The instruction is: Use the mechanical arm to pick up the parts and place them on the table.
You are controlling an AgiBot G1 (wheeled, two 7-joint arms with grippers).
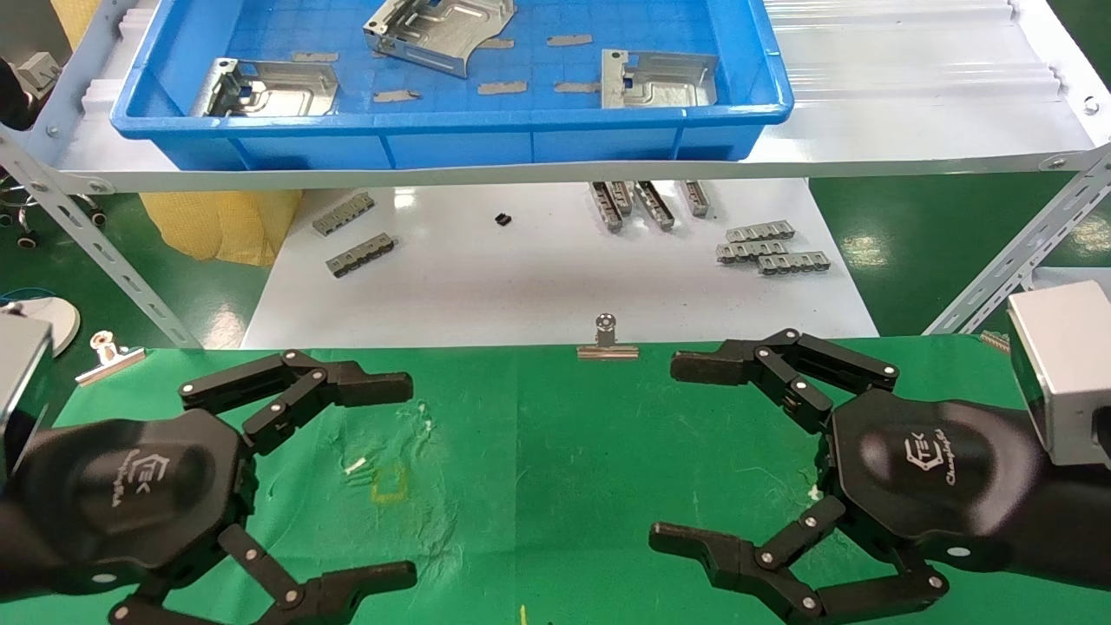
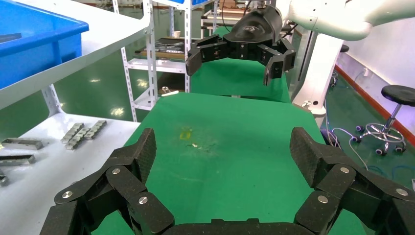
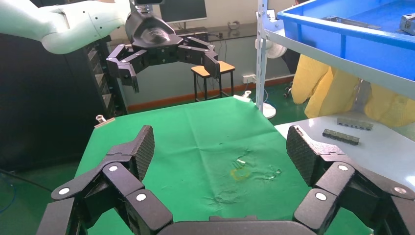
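Observation:
Three shiny silver parts lie in the blue bin [image 1: 451,130] on the upper shelf: one at the left [image 1: 265,87], one at the back [image 1: 438,30], one at the right [image 1: 660,80]. Below, the green table [image 1: 555,451] carries a small yellow square mark [image 1: 388,486]. My left gripper [image 1: 408,479] hovers open over the cloth's left half, around that mark. My right gripper [image 1: 667,451] hovers open over the right half. Both hold nothing. The left wrist view shows its own gripper [image 2: 222,152] spread above the mark [image 2: 186,133]; the right wrist view shows its gripper [image 3: 220,147] likewise.
Grey slotted strips [image 1: 360,256] [image 1: 772,247] lie on the glossy white tabletop [image 1: 538,278] between cloth and shelf. Binder clips [image 1: 608,343] [image 1: 108,356] pin the cloth's far edge. Slanted shelf braces [image 1: 95,243] [image 1: 1015,260] stand at both sides.

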